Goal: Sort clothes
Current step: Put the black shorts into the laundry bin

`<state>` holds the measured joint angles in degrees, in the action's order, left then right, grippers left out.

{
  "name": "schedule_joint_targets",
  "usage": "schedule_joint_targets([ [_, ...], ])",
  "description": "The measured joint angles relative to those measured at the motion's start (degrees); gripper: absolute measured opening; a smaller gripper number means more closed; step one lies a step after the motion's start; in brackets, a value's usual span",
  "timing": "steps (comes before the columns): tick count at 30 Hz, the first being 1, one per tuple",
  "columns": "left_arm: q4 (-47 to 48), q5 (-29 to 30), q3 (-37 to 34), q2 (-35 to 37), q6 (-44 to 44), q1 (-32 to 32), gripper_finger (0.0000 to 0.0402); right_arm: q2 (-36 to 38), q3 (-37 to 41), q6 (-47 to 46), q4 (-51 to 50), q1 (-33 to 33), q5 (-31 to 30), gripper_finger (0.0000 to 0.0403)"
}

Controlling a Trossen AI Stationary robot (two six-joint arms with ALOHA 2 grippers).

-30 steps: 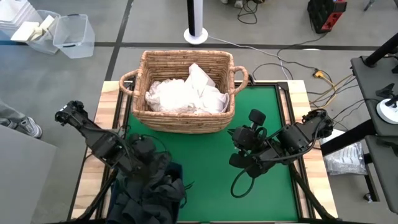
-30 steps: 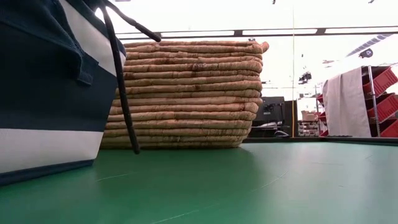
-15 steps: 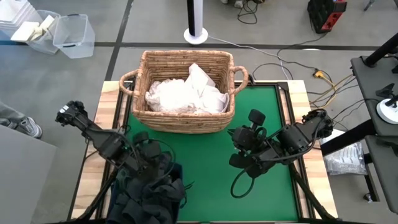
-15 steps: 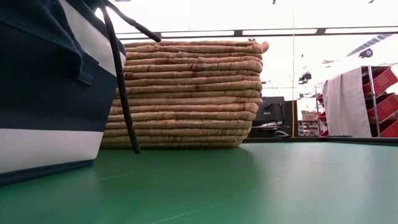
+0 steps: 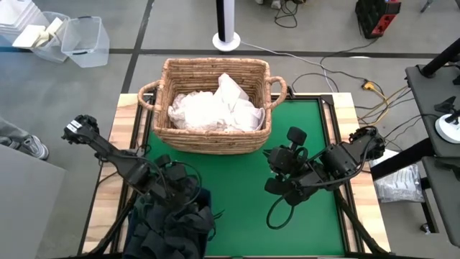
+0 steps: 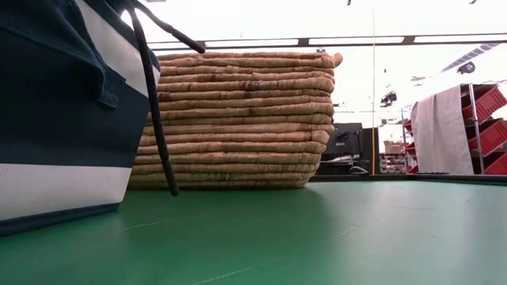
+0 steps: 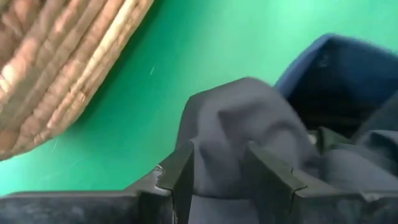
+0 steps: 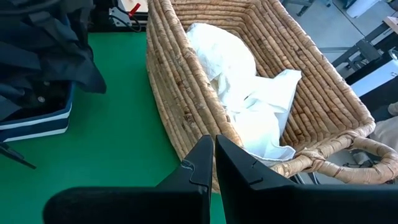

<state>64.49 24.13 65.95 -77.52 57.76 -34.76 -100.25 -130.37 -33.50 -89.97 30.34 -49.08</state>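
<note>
- The left gripper (image 7: 221, 168) hangs over the near left part of the table, right above the blue bin (image 5: 169, 226). Its fingers (image 7: 180, 171) stand apart with a dark grey garment (image 7: 239, 118) bulging between them; the jaws are parted, not clamped on the cloth, though the cloth looks to brush them.
- The blue bin, navy with a white band, sits at the near left corner of the green mat (image 5: 237, 187). It is heaped with dark clothes (image 5: 172, 219), which spill up over its rim. In the low view its wall (image 6: 55, 119) fills the left side, with a dark cord hanging down in front.
- The right gripper (image 8: 213, 158) is over the right part of the mat, well apart from the bin. Its two fingers are pressed together and hold nothing.
- A black cable hangs in a loop from the right arm, above the mat.
- Farther back stands the wicker basket (image 5: 215, 72), across the far edge of the mat, with a handle at each end. White clothes (image 5: 215, 108) lie crumpled inside it, one fold rising toward the far right corner.
- Beyond the table are grey floor, clear plastic boxes (image 5: 83, 39) at the far left, and cables at the far right.
</note>
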Motion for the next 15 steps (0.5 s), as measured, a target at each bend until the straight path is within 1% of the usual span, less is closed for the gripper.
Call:
schedule_joint_targets([
  [4, -0.6, 0.9, -1.0, -0.1, 0.9, 0.0, 0.0119, 0.0, 0.0, 0.0, 0.0, 0.0, 0.0, 0.0012],
  [10, -1.4, 0.9, -1.1, 0.0, -0.1, 0.0, 0.0113, 0.0, 0.0, 0.0, 0.0, 0.0, 0.0, 0.0012],
  [12, -1.4, 0.9, -1.3, 0.0, -0.2, 0.0, 0.0108, 0.0, 0.0, 0.0, 0.0, 0.0, 0.0, 0.0012],
  [15, -1.3, 0.9, -1.6, 0.0, -0.2, 0.1, 0.0088, 0.0, 0.0, 0.1, 0.0, 0.0, 0.0, 0.0012],
])
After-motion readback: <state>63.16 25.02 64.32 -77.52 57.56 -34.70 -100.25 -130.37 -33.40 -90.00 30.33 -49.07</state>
